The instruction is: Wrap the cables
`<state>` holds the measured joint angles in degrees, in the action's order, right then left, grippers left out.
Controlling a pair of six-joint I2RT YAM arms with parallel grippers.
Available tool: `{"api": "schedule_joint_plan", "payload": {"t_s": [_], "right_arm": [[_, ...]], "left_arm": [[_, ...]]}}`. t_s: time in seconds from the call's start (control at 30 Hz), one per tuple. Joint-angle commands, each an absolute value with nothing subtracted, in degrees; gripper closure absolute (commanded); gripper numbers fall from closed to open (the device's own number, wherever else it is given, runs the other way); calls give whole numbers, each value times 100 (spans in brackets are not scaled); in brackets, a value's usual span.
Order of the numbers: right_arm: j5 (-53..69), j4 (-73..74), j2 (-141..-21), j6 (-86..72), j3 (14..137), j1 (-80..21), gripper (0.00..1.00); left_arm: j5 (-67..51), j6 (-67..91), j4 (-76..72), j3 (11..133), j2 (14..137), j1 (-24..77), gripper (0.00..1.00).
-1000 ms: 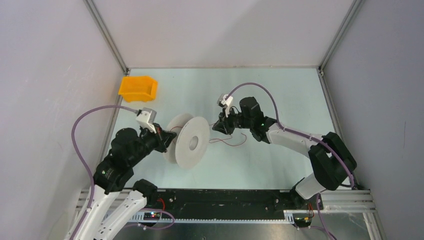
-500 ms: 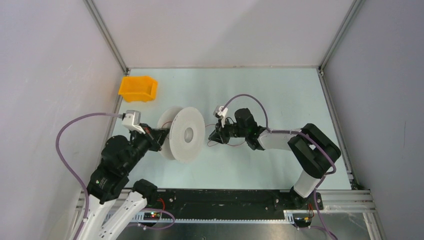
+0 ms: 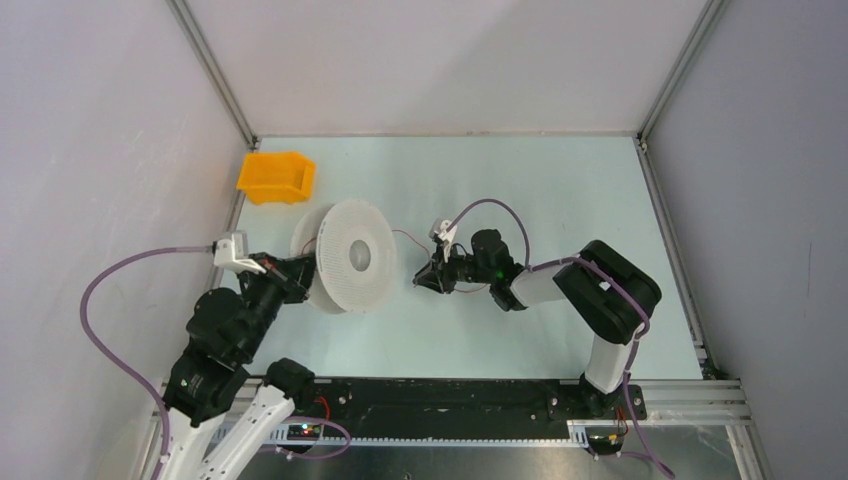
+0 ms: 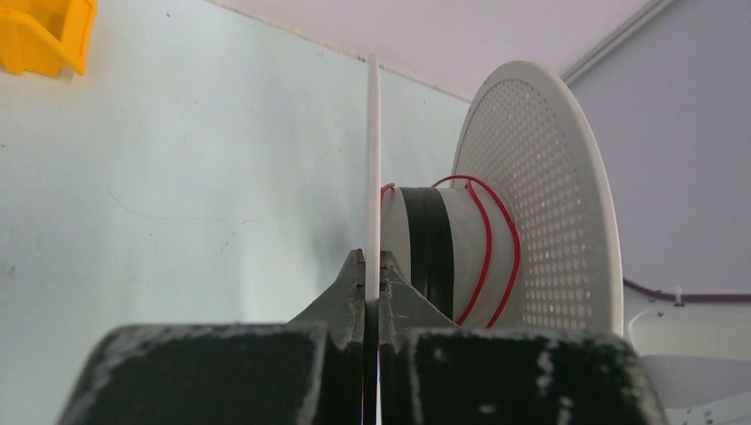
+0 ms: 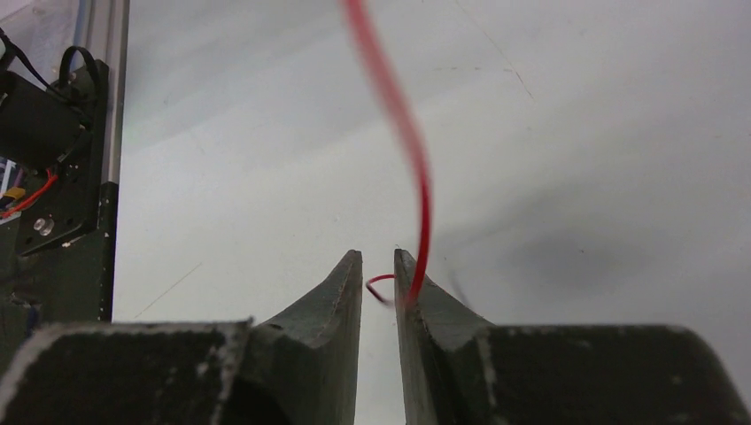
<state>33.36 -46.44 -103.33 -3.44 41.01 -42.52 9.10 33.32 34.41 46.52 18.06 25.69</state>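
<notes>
Watching this over the feed. My left end effector [image 4: 372,268] is pressed together on the thin near flange of the white spool [image 3: 345,255], pinching it edge-on. The spool is held up in the air at about 9 o'clock over the surface [image 3: 520,180]. The cables [image 4: 485,252] show up bright red on the wrist cam, with a couple of turns around the spool's hub next to a black band. From there one strand arcs off toward 3 o'clock, over to my right end effector [image 3: 424,280], which sits low just right of the spool.

On the right wrist cam the fingers are nearly together with a narrow slit between them. The red strand drops down onto the tip of the right-hand finger and a tiny curl shows in the gap. Honestly I can't tell if it's clamped or just resting there.

An orange bin [image 3: 276,176] sits up at 10 o'clock, well apart from everything.
</notes>
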Motion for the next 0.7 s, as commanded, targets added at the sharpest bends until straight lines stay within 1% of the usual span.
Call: {"api": "schedule_joint_plan", "payload": {"t_s": [0.0,0.1,0.2,0.37,0.47,0.67], "right_arm": [[3432,-5449,-10451,-470,4062,-4322,76],[3484,-5624,-10515,-556,4061,-4382,75],[3531,-6059,-10638,-729,4064,-4424,77],[3542,-6892,-11076,-1100,4103,-4409,70],[3572,-7240,-11272,-1381,4230,-4399,69],[3599,-7328,-11596,-1692,4430,-4629,69]], "left_arm": [[1434,3717,2807,4756,1572,2521,100],[1490,3736,2807,4754,1558,2522,100],[1542,3782,2801,4745,1544,2522,100],[1615,3824,2797,4732,1478,2530,100],[1658,3851,2802,4720,1448,2523,100],[1784,3938,2749,4675,1402,2519,100]]}}
